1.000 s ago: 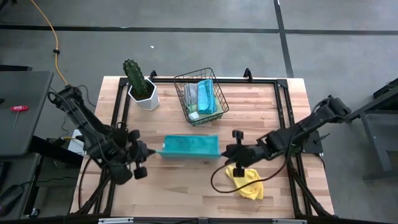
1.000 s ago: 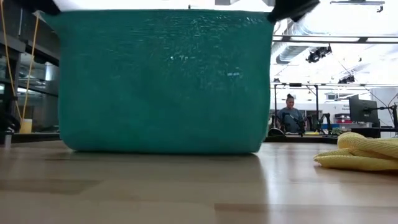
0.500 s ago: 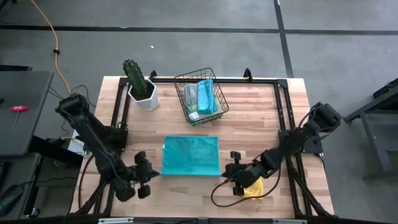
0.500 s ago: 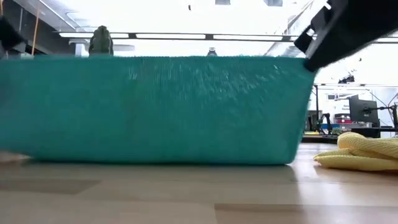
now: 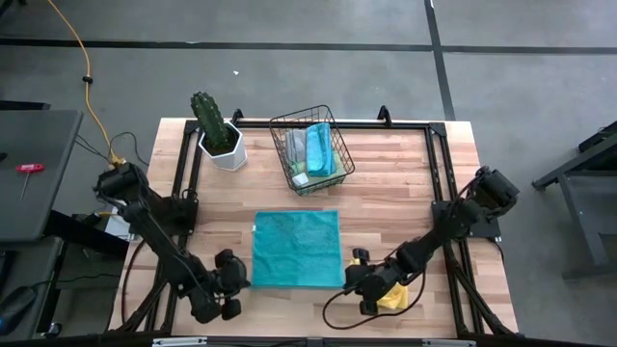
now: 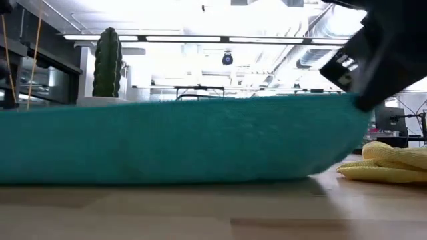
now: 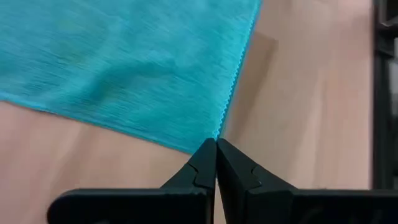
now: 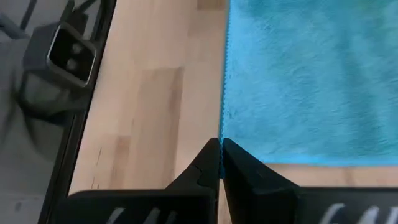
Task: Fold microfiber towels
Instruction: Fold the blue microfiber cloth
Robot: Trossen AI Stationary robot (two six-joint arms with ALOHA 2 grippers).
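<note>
Teal towel (image 5: 296, 250) lies spread nearly flat in the middle of the wooden desk (image 5: 386, 183), one layer, almost square, with its slightly longer side running left to right, along the near edge where I watch from the low camera. In the low view its near hem (image 6: 180, 150) is lifted off the wood and sags between the two corners.

My left pincer (image 5: 239, 280) sits at the towel's near left corner, fingers pressed together on that corner, as the left wrist view (image 7: 216, 152) shows. My right pincer (image 5: 354, 278) is at the near right corner, likewise clamped together on the cloth edge (image 8: 220, 149).

Just beside the right pincer, partly under that arm, a crumpled yellow towel (image 5: 393, 297) lies on the desk; in the low view it shows as a rumpled heap (image 6: 390, 163) to the side of the teal one, not touching it.

Behind the teal towel stands a black wire basket (image 5: 310, 151), tilted a little against the desk's edges. It holds several more folded towels standing on edge: a blue one (image 5: 320, 149), a grey one (image 5: 294, 146) and a pale green one (image 5: 301, 178) low at its near end.

A cactus in a white pot (image 5: 220, 135) stands beside the basket, apart from it.
</note>
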